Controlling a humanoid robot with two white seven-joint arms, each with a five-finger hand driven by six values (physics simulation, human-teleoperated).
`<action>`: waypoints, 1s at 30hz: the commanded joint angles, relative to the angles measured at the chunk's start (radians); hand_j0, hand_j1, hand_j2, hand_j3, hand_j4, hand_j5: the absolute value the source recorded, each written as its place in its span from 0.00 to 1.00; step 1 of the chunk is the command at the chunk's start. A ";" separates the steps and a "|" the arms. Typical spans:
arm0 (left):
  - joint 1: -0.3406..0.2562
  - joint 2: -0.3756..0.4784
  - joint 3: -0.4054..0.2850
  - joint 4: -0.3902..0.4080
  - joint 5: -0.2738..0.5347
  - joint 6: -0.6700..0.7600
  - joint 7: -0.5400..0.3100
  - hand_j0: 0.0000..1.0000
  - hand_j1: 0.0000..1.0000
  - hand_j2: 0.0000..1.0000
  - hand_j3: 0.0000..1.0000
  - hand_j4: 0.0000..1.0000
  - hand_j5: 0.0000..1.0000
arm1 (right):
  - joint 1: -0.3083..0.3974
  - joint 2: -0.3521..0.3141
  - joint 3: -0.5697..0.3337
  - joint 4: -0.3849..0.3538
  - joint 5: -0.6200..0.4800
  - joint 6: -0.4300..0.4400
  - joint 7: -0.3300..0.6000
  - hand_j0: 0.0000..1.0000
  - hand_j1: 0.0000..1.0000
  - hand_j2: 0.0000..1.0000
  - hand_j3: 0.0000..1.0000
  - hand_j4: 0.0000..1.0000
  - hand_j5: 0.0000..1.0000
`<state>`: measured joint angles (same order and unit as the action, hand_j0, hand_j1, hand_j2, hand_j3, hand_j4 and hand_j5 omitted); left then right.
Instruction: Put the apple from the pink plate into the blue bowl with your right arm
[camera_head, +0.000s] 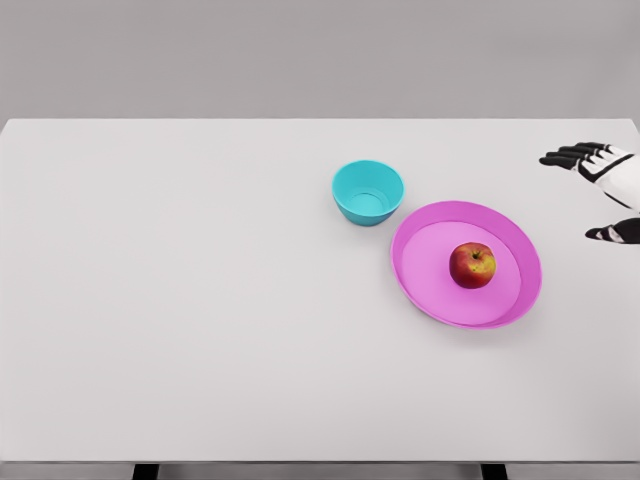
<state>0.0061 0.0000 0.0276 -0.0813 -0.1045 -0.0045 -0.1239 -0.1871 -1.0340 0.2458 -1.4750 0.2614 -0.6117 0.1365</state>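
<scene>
Task not started: apple (472, 265) sits on pink plate (515, 300).
We note the right robot hand (600, 190) empty, fingers spread, beside the plate; blue bowl (368, 192) holds nothing.

Bare white table (200, 330) lies between the right hand (600, 185) and the pink plate (425, 290). The apple (472, 265) sits uncovered. The blue bowl (368, 192) stands just beside the plate, open-topped.

Broad white table (200, 300) under even light; plain grey wall (300, 55) behind
</scene>
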 joint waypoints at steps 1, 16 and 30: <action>0.000 0.000 0.000 0.000 0.000 0.000 0.000 1.00 1.00 1.00 1.00 1.00 1.00 | 0.000 0.000 0.004 -0.004 -0.005 0.001 0.000 1.00 1.00 1.00 1.00 1.00 1.00; 0.000 0.000 0.000 0.000 0.000 0.000 0.000 1.00 1.00 1.00 1.00 1.00 1.00 | -0.149 0.046 0.033 -0.084 -0.004 0.001 0.463 1.00 1.00 1.00 1.00 1.00 1.00; 0.000 0.000 0.000 0.000 0.000 0.000 0.001 1.00 1.00 1.00 1.00 1.00 1.00 | -0.318 0.117 0.273 -0.071 -0.002 0.001 0.474 1.00 1.00 1.00 1.00 1.00 1.00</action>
<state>0.0061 0.0000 0.0276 -0.0813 -0.1045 -0.0042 -0.1236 -0.5047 -0.9219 0.5011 -1.5497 0.2645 -0.6136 0.6107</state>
